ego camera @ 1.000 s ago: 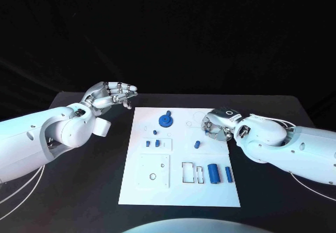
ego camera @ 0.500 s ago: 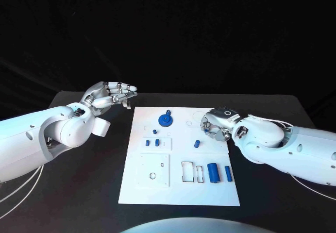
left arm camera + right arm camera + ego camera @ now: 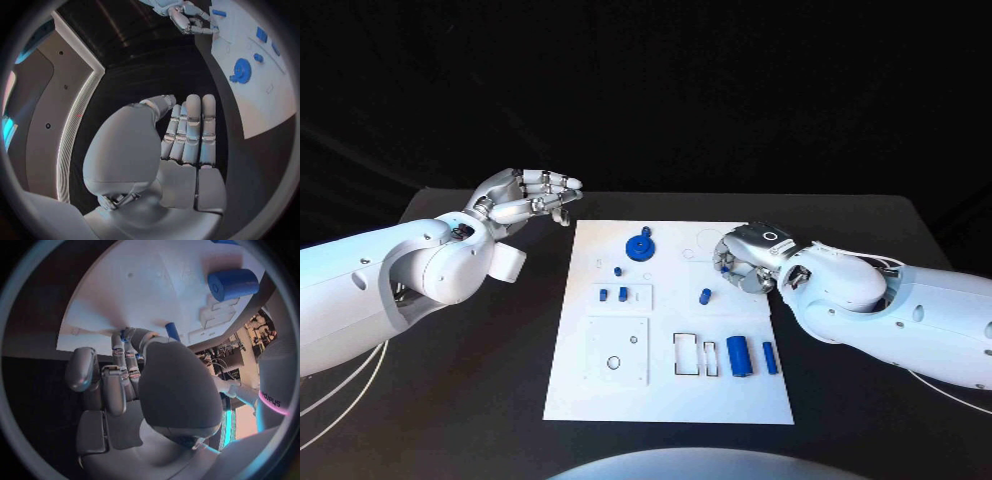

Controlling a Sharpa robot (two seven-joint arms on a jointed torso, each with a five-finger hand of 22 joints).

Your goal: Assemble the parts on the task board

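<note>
Your counter [image 3: 473,400] is black and matte, with the white board [image 3: 668,395] lying flat at its middle, so both arms can reach it from either side. The room behind is dark drape in the head view.

Your left hand [image 3: 528,196] hangs above the counter just off the board's far left corner, its fingers curled in together on nothing; I judge it is parked there to keep out of the way. Your right hand [image 3: 747,262] sits low at the board's right edge, its fingers [image 3: 128,357] bent down toward the white surface without touching it. A short blue peg [image 3: 172,331] stands just beside those fingertips, but you cannot tell whether it is pinched or merely next to them.

The parts lie spread across the board. The round blue gear [image 3: 642,247] sits at the far middle. Two blue cylinders [image 3: 738,356] lie side by side near the right edge, next to two outlined slots, likely their seats. A small peg [image 3: 705,295] lies mid-board, and two tiny blocks [image 3: 616,294] rest in the raised panel on the left.
</note>
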